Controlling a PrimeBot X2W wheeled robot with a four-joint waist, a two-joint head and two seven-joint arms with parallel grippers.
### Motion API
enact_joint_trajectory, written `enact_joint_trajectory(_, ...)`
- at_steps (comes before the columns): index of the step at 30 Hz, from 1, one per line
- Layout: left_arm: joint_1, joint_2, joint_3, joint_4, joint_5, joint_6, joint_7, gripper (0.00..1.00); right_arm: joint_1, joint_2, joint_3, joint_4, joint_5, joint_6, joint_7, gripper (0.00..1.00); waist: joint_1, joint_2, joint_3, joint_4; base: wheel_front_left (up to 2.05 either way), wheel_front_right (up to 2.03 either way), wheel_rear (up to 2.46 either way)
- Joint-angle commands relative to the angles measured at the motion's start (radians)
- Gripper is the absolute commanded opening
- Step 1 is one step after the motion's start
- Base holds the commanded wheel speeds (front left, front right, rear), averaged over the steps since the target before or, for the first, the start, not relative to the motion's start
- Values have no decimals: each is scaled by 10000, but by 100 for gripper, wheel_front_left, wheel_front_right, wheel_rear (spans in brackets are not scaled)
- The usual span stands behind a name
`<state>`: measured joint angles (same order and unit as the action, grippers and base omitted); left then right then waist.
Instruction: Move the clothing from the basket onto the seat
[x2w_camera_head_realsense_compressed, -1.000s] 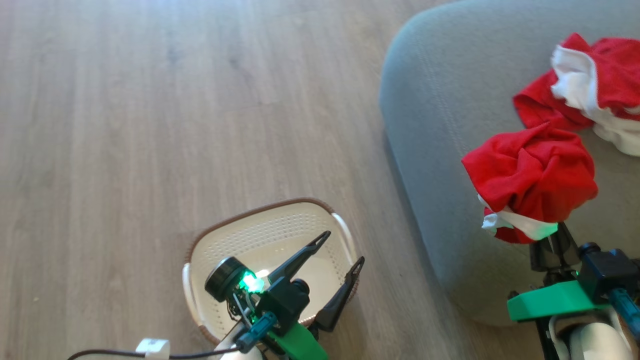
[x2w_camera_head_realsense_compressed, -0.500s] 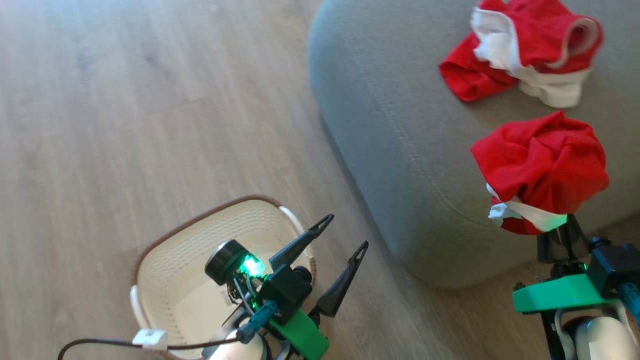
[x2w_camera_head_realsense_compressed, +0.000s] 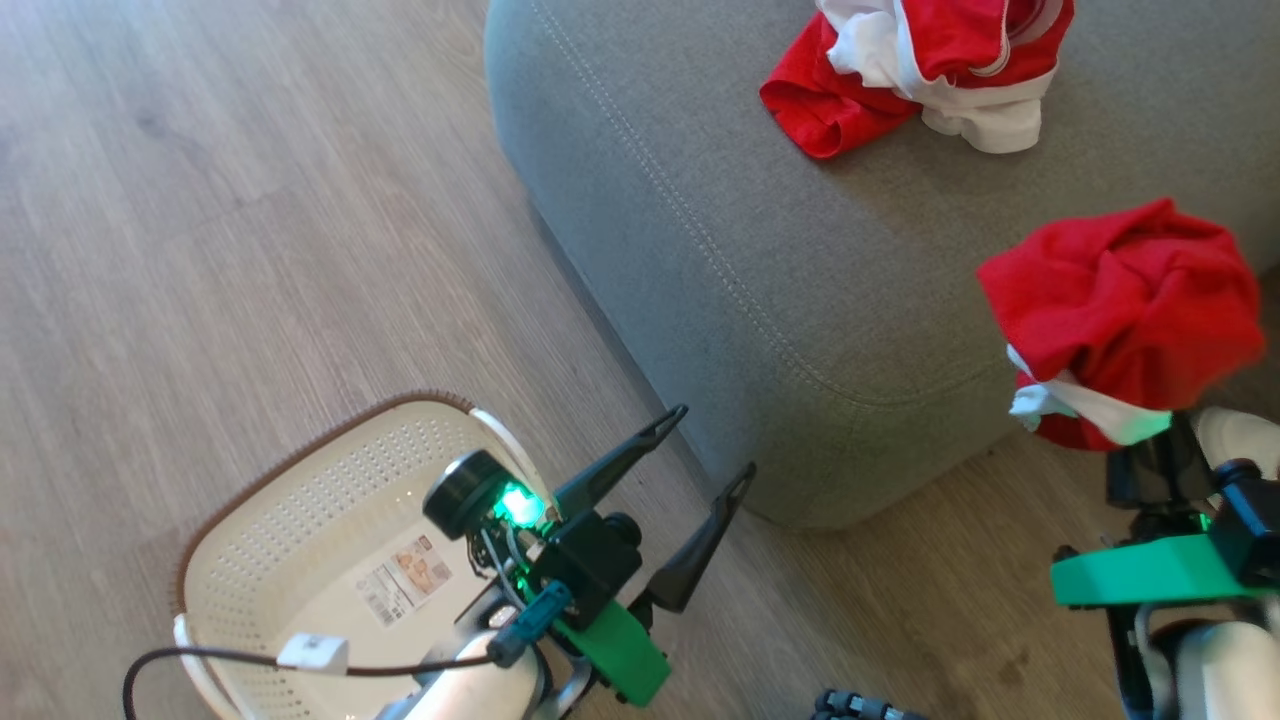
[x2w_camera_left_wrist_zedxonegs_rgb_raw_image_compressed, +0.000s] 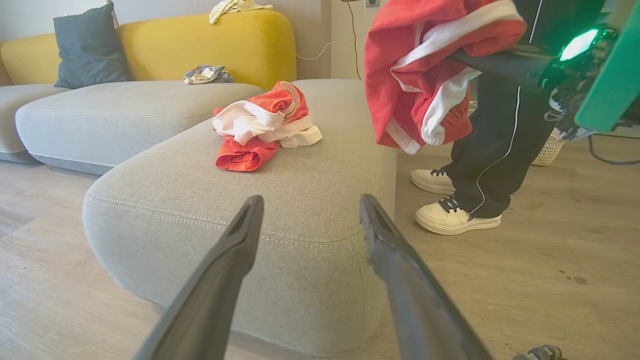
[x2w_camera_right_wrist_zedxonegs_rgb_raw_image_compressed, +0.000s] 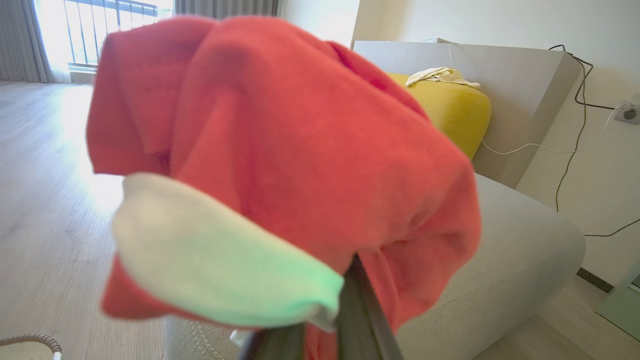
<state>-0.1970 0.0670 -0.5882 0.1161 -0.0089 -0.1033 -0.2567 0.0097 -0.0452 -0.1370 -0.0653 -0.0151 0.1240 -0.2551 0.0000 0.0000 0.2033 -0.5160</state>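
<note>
Wood-plank floor (x2w_camera_head_realsense_compressed: 250, 250) ran under everything, and the grey sofa cushion (x2w_camera_head_realsense_compressed: 700, 250) rose from it ahead and to my right. The cream laundry basket (x2w_camera_head_realsense_compressed: 300, 520) sat on the floor at my lower left. Its paper label lay bare on the base, and no red showed in the part my left arm did not cover. One red-and-white garment (x2w_camera_head_realsense_compressed: 900, 80) lay crumpled well in on the cushion, toward its far edge.

My right gripper (x2w_camera_head_realsense_compressed: 1150, 450) had its fingers pressed together on the other red garment (x2w_camera_head_realsense_compressed: 1120, 310), which bunched over the fingertips and drooped round them. That bundle hung in the air at the cushion's near edge, close to its right side, and touched no fabric below. From the left wrist view it looked to be just off the edge, in front of a person's dark trouser legs and white shoes (x2w_camera_left_wrist_zedxonegs_rgb_raw_image_compressed: 450, 220).

So the landing spot lay forward and to the left of my right fingers, toward the lying garment. I judged the bundle had to travel inward over the seam before I let go. My left gripper (x2w_camera_head_realsense_compressed: 712, 440) was spread wide and empty near the cushion's rounded near corner, and it had no part in this.
</note>
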Motion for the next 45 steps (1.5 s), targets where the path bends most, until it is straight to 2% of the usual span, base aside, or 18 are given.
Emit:
enact_joint_trajectory(1, -445, -24, 104, -257, 23, -51, -51, 100, -172, -56, 26, -486, 95, 67, -67, 0, 0, 0, 107, -68, 0, 0, 0)
enact_joint_trajectory(11, -824, -27, -196, -101, -46, -156, -51, 100, -154, -53, -427, -789, 425, 67, -67, 0, 0, 0, 317, -157, 0, 0, 0)
enact_joint_trajectory(20, -987, 325, -192, -216, 73, -167, -51, 100, -1428, -60, -677, -1098, 282, 67, -67, 0, 0, 0, 972, -194, 0, 0, 0)
enact_joint_trajectory(22, -1058, 484, -129, -283, 127, -130, -51, 100, -1955, -270, -647, -1165, 103, 67, -67, 0, 0, 0, 1302, -199, 0, 0, 0)
enact_joint_trajectory(26, -1256, 914, -21, -309, 264, -56, -51, 100, -3371, -504, -1251, -935, 429, 67, -67, 0, 0, 0, 2087, -223, 0, 0, 0)
enact_joint_trajectory(33, -1781, 1625, -370, -362, 478, -100, -51, 100, -5760, -1426, -1868, -147, 847, 67, -67, 0, 0, 0, 3409, -38, 0, 0, 0)
enact_joint_trajectory(40, -2446, 2060, -553, -406, 472, -35, -51, 100, -7817, -2302, -2267, 1410, 1368, 67, -67, 0, 0, 0, 4465, 312, 0, 0, 0)
enact_joint_trajectory(45, -2673, 2228, -554, -475, 375, 189, -51, 100, -8938, -2897, -2179, 2661, 1317, 67, -67, 0, 0, 0, 4948, 639, 0, 0, 0)
